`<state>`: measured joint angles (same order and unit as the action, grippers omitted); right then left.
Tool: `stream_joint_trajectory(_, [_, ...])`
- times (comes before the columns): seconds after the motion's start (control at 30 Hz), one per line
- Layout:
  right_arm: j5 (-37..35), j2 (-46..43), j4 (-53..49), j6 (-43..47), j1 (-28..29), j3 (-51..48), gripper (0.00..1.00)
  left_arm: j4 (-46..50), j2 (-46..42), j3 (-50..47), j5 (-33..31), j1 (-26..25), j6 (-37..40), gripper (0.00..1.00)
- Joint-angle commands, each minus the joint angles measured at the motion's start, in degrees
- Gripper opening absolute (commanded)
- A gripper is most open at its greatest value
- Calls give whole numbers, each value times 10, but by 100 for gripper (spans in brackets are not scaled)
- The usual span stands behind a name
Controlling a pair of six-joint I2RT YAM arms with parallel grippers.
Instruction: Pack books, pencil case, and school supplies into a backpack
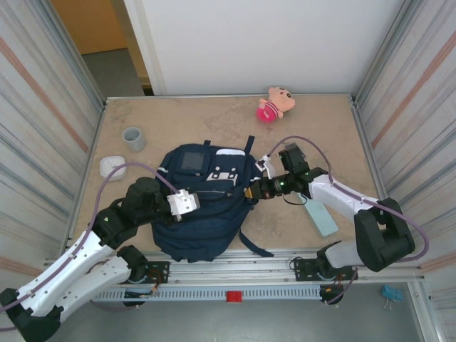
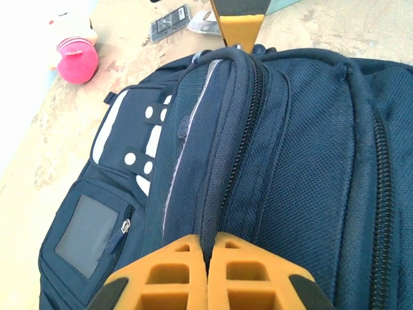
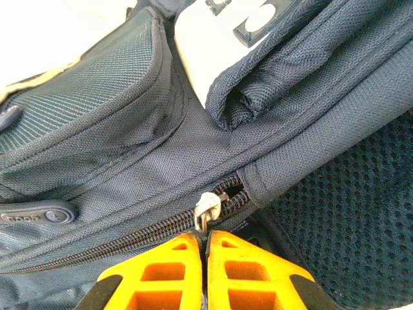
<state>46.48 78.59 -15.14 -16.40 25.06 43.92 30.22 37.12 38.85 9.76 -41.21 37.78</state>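
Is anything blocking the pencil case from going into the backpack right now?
Yes. The zipper of the backpack looks closed, with the right hand pinching its pull. The pencil case lies outside, on the table beside it.

The left arm (image 1: 92, 239) and right arm (image 1: 335, 194) reach inward toward each other, both jaws pressed together.

The right arm (image 1: 342, 194) is covering the far end of the pencil case (image 1: 324, 221); the backpack (image 2: 290, 129) is overrunning the wrist views' edges.
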Motion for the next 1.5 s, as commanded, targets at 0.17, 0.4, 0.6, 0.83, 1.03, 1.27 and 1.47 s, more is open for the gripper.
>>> stream_joint_trajectory(0.17, [89, -10, -66, -51, 6, 42, 0, -44, 20, 10, -41, -3, 4, 0])
stream_joint_trajectory(0.4, [123, -54, -37, -158, 38, 36, 0, -127, 91, 5, -233, -96, 0, 0])
stream_joint_trajectory(0.6, [123, -66, -16, -220, 46, 31, 0, -236, 154, -11, -347, -145, -40, 0])
stream_joint_trajectory(0.83, [80, -106, 33, -303, 107, 4, 0, -359, 212, -28, -387, -159, -116, 0])
stream_joint_trajectory(1.03, [14, -152, -23, -276, 105, -5, 37, -388, 189, -57, -283, -153, -95, 0])
stream_joint_trajectory(1.27, [52, -179, 10, -301, -43, -56, 62, -353, 87, -96, -78, -90, -72, 0])
stream_joint_trajectory(1.47, [64, -122, 115, -384, -23, -58, 63, -338, 43, -109, -57, -62, -80, 0])
